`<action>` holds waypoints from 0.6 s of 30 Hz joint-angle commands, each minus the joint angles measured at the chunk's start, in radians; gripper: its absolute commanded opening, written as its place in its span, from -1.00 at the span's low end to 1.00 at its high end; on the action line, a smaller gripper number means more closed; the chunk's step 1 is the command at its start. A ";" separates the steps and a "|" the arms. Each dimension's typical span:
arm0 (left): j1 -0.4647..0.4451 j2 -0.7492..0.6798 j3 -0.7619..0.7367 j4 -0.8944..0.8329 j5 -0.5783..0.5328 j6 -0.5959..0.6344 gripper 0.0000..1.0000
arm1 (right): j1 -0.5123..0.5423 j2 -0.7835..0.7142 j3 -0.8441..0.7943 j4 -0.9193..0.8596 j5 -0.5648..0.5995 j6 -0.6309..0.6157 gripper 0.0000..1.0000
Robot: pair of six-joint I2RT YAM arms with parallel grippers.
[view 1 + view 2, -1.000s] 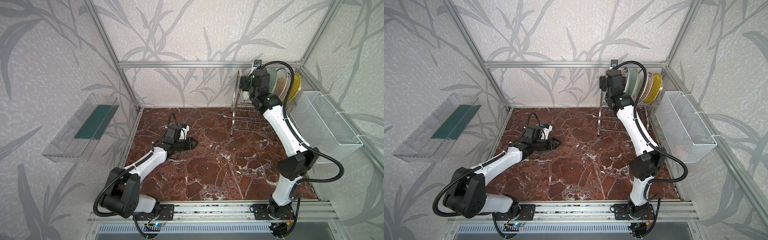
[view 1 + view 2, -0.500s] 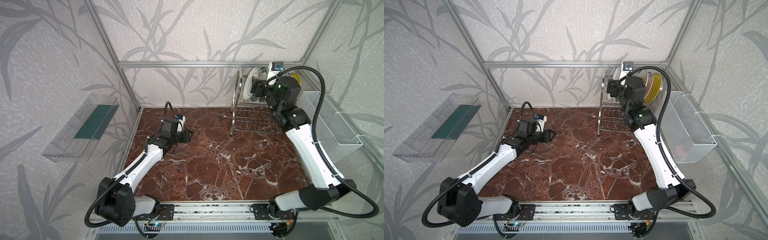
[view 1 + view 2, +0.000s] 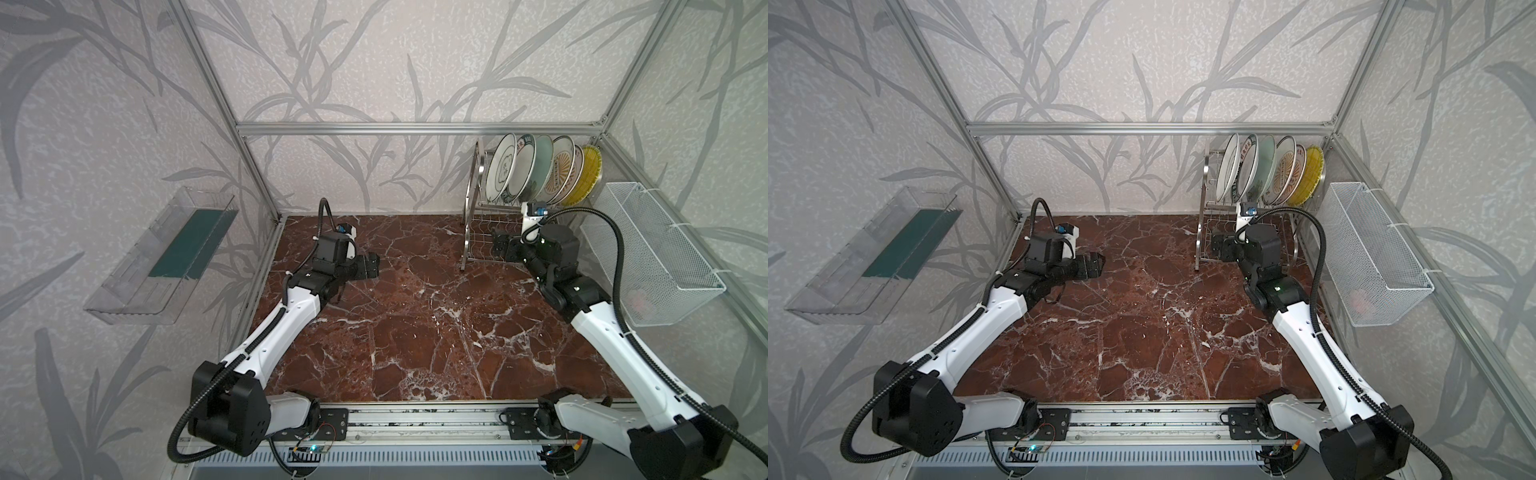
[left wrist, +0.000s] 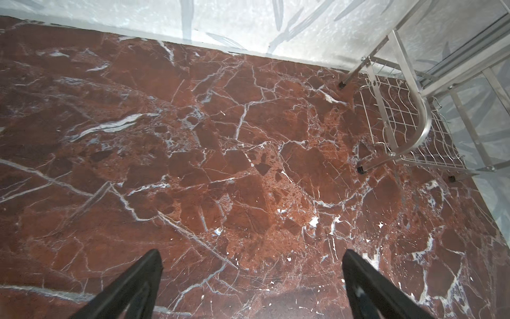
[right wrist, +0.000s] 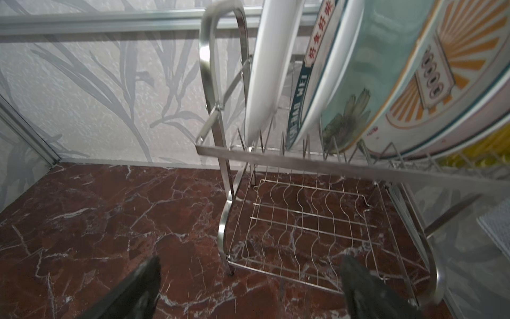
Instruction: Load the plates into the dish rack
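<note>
Several plates (image 3: pixel 540 170) (image 3: pixel 1266 170) stand on edge in the upper tier of the dish rack (image 3: pixel 471 224) (image 3: pixel 1201 224) at the back right. The right wrist view shows a white plate (image 5: pixel 270 69), a lettered teal-rimmed one (image 5: pixel 306 96), a pale green one (image 5: pixel 372 55), an orange sunburst one (image 5: pixel 455 55) and a yellow one (image 5: pixel 483 160). My right gripper (image 3: pixel 496 245) (image 3: pixel 1214 247) (image 5: pixel 249 259) is open and empty, high in front of the rack, facing its bare lower tier. My left gripper (image 3: pixel 374 266) (image 3: pixel 1098 266) (image 4: pixel 249 252) is open and empty above the marble at the back left.
A clear plastic tray (image 3: pixel 166 257) hangs on the left wall. A white mesh basket (image 3: pixel 656 257) hangs on the right wall beside the rack. The red marble tabletop (image 3: pixel 415 332) lies between both arms. The rack's front leg (image 4: pixel 361 168) shows in the left wrist view.
My right gripper has dropped from the plates in the upper tier and back to in front of the rack. The left gripper has risen slightly off the marble and its jaws have spread.
</note>
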 commanded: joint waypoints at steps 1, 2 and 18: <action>0.025 -0.029 0.005 -0.008 -0.052 -0.008 0.99 | -0.016 -0.054 -0.044 0.044 0.014 0.041 0.99; 0.034 -0.035 -0.001 0.000 -0.063 -0.011 0.99 | -0.022 -0.057 -0.059 0.036 0.013 0.046 0.98; 0.203 -0.299 -0.390 0.450 -0.406 0.186 0.99 | -0.321 -0.056 -0.417 0.248 -0.196 0.119 0.98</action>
